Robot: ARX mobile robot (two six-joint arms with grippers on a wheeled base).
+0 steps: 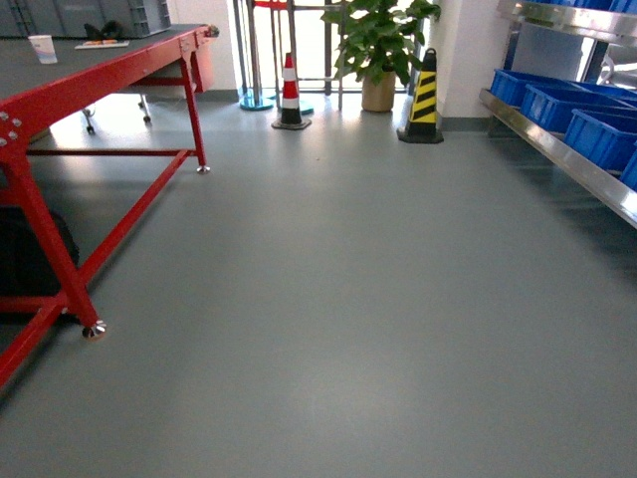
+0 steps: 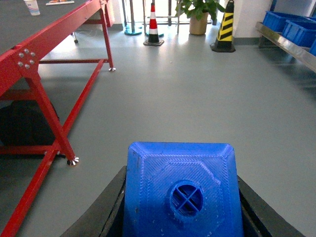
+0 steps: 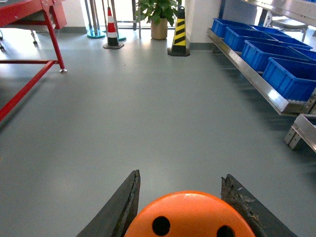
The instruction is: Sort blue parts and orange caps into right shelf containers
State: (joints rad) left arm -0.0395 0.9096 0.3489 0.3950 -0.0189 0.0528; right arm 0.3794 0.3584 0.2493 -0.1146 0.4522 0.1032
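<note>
From my head camera I look across a bare grey floor [image 1: 328, 329]. On the left stands a red-framed table [image 1: 109, 75], its foot resting near the bottom left. At the far wall, moving right, are a red-and-white cone [image 1: 290, 95], a potted plant [image 1: 380, 45] and a yellow-and-black cone [image 1: 423, 100]. On the far right a steel shelf [image 1: 567, 159] carries the blue crates [image 1: 582, 115], well apart from me.

My left gripper [image 2: 182, 217] is clamped on a blue block [image 2: 182, 187], dark fingers pressing both sides, its round hole facing the camera. My right gripper [image 3: 182, 212] is closed around an orange cap [image 3: 190, 217], two small holes visible in its top.

Both parts must travel to those crates. I judge the risks as: a jolt while driving could shake the smooth cap loose; turning right too tightly could knock an arm against the shelf edge; and dropping either part in the wrong crate would spoil the sort
</note>
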